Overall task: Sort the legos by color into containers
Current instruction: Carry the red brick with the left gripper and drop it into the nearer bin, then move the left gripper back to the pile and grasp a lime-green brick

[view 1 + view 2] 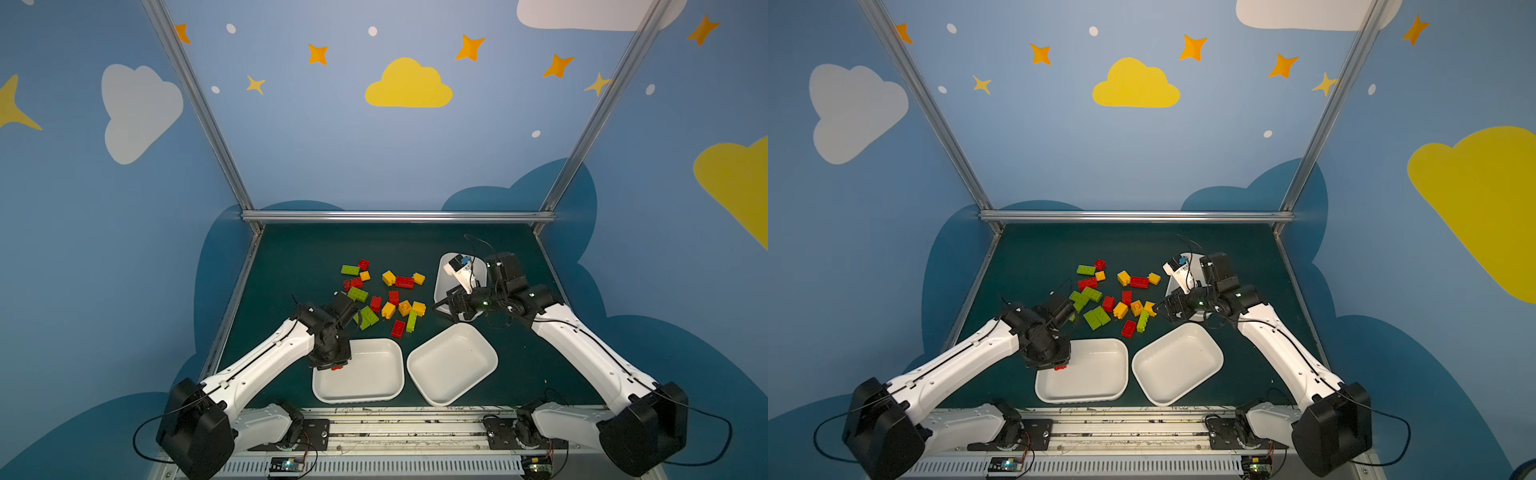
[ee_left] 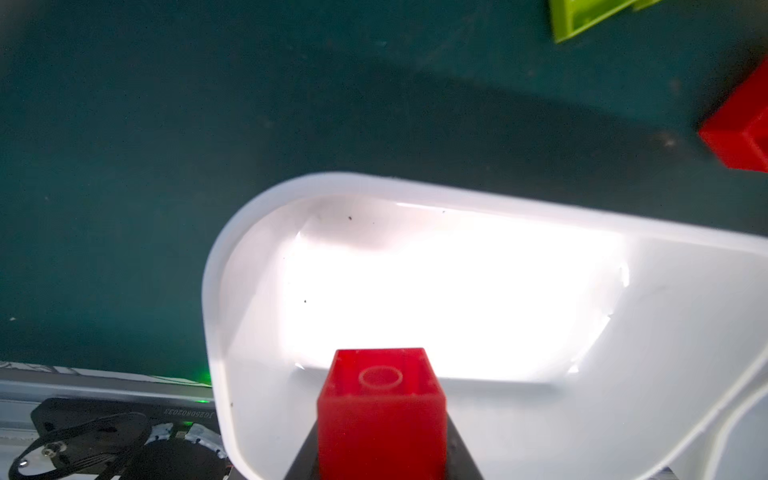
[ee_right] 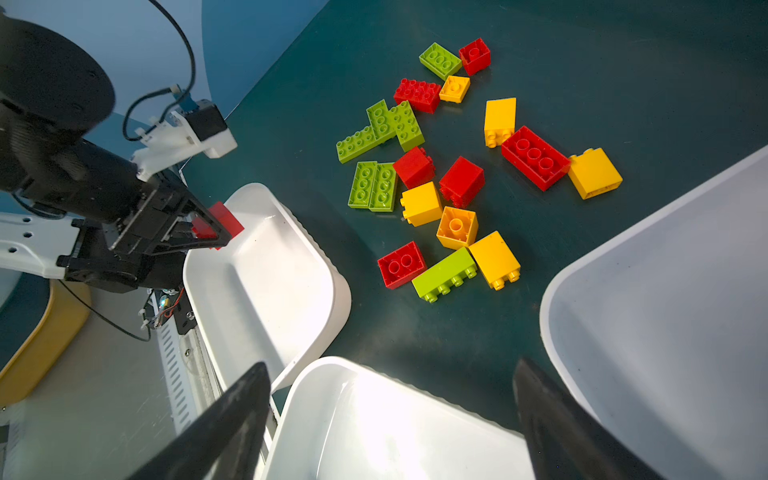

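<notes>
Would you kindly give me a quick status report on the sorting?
Left pincer shut on red brick over left tray. Right pincer open, empty. Nothing blocking.

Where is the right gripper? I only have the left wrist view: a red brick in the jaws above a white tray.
Observer: The right gripper hangs open and empty at the near end of the far right tray.
Operator: Anything in the other trays?
Observer: No. The middle tray is empty, and the far right tray shows no bricks in its visible part.
Operator: How many reds are on the mat, apart from my held red brick?
Observer: Six loose red bricks lie there, mixed with lime green and yellow ones.
</notes>
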`<state>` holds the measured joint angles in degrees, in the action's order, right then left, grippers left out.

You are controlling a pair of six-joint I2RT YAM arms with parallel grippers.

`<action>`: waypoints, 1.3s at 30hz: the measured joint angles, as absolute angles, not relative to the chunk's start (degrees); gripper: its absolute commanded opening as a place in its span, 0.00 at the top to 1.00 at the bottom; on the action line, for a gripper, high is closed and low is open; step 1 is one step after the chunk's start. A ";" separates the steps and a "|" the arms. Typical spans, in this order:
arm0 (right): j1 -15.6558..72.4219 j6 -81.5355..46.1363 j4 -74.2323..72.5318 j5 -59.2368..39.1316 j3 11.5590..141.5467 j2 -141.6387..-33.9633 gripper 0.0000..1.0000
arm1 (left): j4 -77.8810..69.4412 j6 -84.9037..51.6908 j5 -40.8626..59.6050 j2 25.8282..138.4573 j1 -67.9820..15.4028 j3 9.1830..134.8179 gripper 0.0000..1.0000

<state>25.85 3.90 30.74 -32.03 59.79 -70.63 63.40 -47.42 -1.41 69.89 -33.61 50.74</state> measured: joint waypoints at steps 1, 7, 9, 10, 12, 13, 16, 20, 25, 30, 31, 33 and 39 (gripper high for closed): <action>25.85 3.90 30.74 -32.08 59.79 -70.63 0.10 | 62.92 -47.72 -1.45 70.48 -33.61 50.33 0.67; 25.63 3.92 30.81 -32.21 59.77 -70.63 0.10 | 59.13 -47.35 -2.72 74.96 -33.61 48.45 0.53; 25.58 3.92 30.89 -32.21 59.77 -70.63 0.10 | 58.98 -46.89 -3.33 76.03 -33.61 48.42 0.50; 25.58 3.95 30.94 -32.21 59.72 -70.63 0.10 | 59.00 -46.68 -3.70 76.27 -33.61 48.47 0.48; 25.52 3.92 31.11 -32.21 59.68 -70.61 0.10 | 59.66 -46.30 -4.38 76.23 -33.61 48.97 0.45; 25.47 3.92 31.22 -32.21 59.66 -70.59 0.10 | 60.14 -46.28 -4.67 76.09 -33.61 49.43 0.44; 25.08 3.88 31.31 -32.23 59.51 -70.32 0.10 | 61.67 -46.04 -5.23 75.05 -33.61 51.57 0.39; 24.05 3.42 31.18 -32.82 58.87 -69.49 0.10 | 63.13 -44.71 -6.46 73.78 -33.61 56.45 0.33; 22.87 2.39 30.09 -34.41 58.87 -69.49 0.10 | 61.39 -39.31 -9.39 75.90 -31.16 64.20 0.28; 22.22 1.89 29.34 -35.31 58.87 -69.67 0.10 | 57.19 -35.24 -11.75 85.52 -26.30 71.85 0.26; 22.13 1.85 29.30 -35.42 58.89 -69.80 0.10 | 55.92 -34.94 -11.99 87.90 -25.41 73.41 0.26; 22.00 1.76 29.26 -35.62 58.89 -70.06 0.10 | 53.74 -34.72 -12.23 91.29 -23.73 75.53 0.26; 21.78 1.72 28.88 -35.73 58.89 -70.43 0.10 | 48.86 -37.80 -11.99 101.89 -18.81 84.55 0.22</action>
